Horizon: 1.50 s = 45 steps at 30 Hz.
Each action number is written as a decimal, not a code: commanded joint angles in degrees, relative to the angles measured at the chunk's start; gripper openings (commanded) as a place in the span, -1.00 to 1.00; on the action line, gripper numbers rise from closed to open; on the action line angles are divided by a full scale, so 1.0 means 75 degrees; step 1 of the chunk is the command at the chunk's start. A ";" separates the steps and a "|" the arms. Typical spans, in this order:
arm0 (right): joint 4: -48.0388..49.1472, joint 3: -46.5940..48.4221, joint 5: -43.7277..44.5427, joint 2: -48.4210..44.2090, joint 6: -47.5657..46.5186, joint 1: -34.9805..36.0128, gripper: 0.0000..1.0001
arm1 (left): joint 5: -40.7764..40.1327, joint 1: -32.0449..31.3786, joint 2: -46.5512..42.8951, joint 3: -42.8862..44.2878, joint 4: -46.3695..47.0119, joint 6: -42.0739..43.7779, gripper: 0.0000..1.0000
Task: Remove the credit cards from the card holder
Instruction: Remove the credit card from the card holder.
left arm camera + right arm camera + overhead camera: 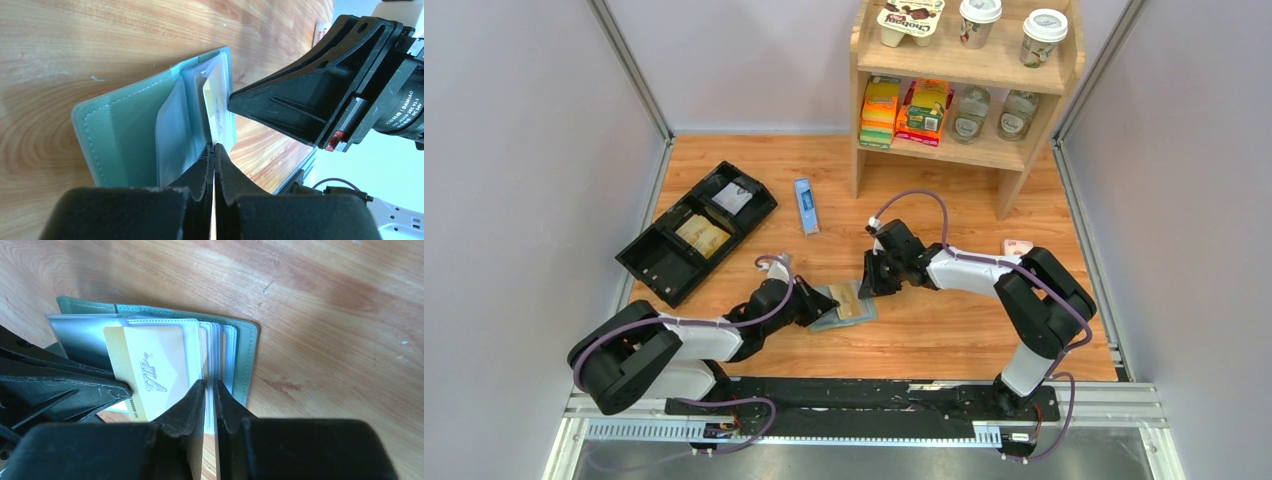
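Pressed almost fully together, my left gripper [214, 150] pinches something thin at the edge of the open card holder [246, 347]. As far as I can judge, it is the bare strip of the gold credit card [150, 365] that sticks out of its clear pocket, but the pocket film may be in the pinch too. My right gripper [209, 385] is also nearly closed, with the pale edges of the pocket pages [216, 337] between its fingers, just beside the card. The card holder lies open on the wooden table [330, 315], between my two arms, with the green cover down. Most of the card sits inside the pocket, so I judge the task to be at its beginning.

Several things can go wrong from here. If my left fingers hold film together with the card, a pull will drag the whole card holder and the card will not come out. If my right grip on the pages is weak, the card holder will slide or lift with the pull. The card is smooth and I hold only a narrow strip, so it can slip from my fingers. A pull that is not in line with the pocket can jam or bend the card. My two grippers are very near each other and could knock together.
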 commanded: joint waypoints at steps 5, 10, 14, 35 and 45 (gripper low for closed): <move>-0.0275 -0.0223 0.0198 0.0307 -0.0032 0.0063 -0.74 | -0.0489 -0.0021 -0.0541 -0.0345 -0.0311 -0.0244 -1.00; -0.0275 -0.0200 0.0163 0.0319 -0.0032 0.0063 -0.74 | -0.0349 -0.0021 -0.0085 -0.0299 -0.0159 -0.0256 -0.68; -0.0275 -0.0200 0.0163 0.0308 -0.0032 0.0063 -0.74 | -0.0232 -0.0009 0.0524 -0.0264 0.0426 -0.0373 -0.39; -0.0275 -0.0164 0.0081 0.0436 -0.0079 0.0063 -0.75 | -0.0150 -0.0021 0.1336 -0.1049 0.2935 -0.0796 -0.73; -0.0275 -0.0176 0.0105 0.0436 -0.0067 0.0063 -0.76 | -0.0162 -0.0021 0.0071 -0.1049 0.1766 -0.0585 -0.73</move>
